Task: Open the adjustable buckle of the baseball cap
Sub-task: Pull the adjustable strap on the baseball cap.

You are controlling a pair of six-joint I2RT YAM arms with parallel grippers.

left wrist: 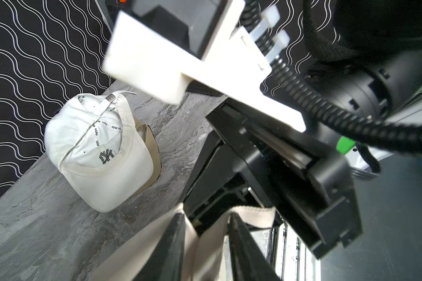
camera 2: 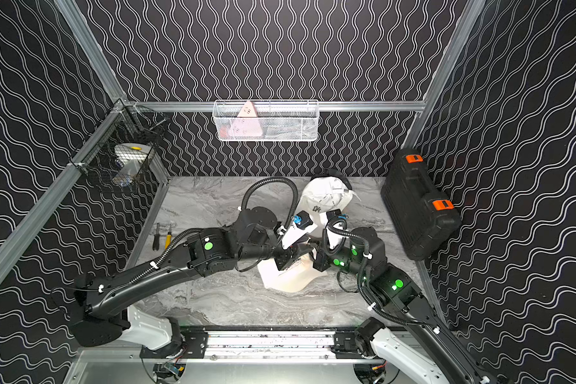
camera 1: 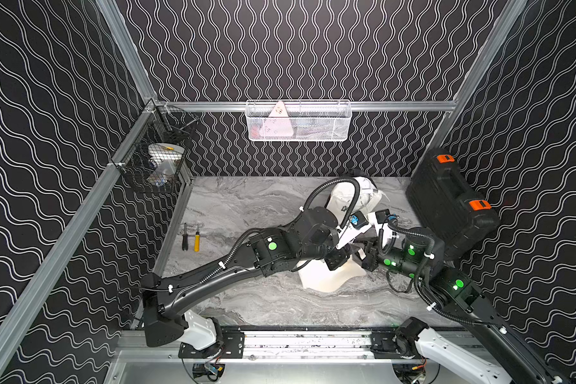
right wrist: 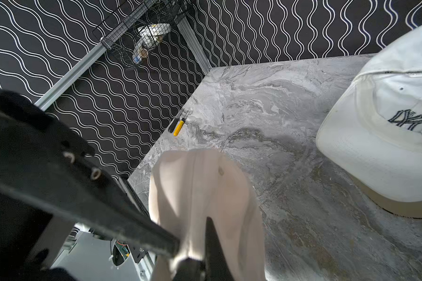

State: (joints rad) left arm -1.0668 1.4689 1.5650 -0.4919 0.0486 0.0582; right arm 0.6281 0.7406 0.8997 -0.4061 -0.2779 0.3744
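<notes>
I'm working the cream cap (camera 1: 326,277), which is being held up between the two claws over the front right part of the table (camera 1: 246,206). I cannot tell whether its lower edge is touching the surface. The white cap (camera 1: 346,196) is sitting well behind it, near the back wall. The right claw (right wrist: 200,255) is clamped fully shut on a fold of the cream cloth, so I'm treating it as my anchor. The left claw (left wrist: 205,217) is standing partly open with cloth lying between its fingers (left wrist: 173,243), and I cannot tell whether it is actually biting. I'm not seeing the cream cap's buckle in any view; the only one showing is the metal buckle (left wrist: 110,97) on the white cap's strap. So before pulling, I'm wanting the left claw on the strap or the buckle flap itself, not on loose crown cloth. I'm planning on holding the right side steady and drawing the left one away along the strap, slowly, since soft cloth is likely to slip or bunch, and the claws are sitting close enough to knock each other.
</notes>
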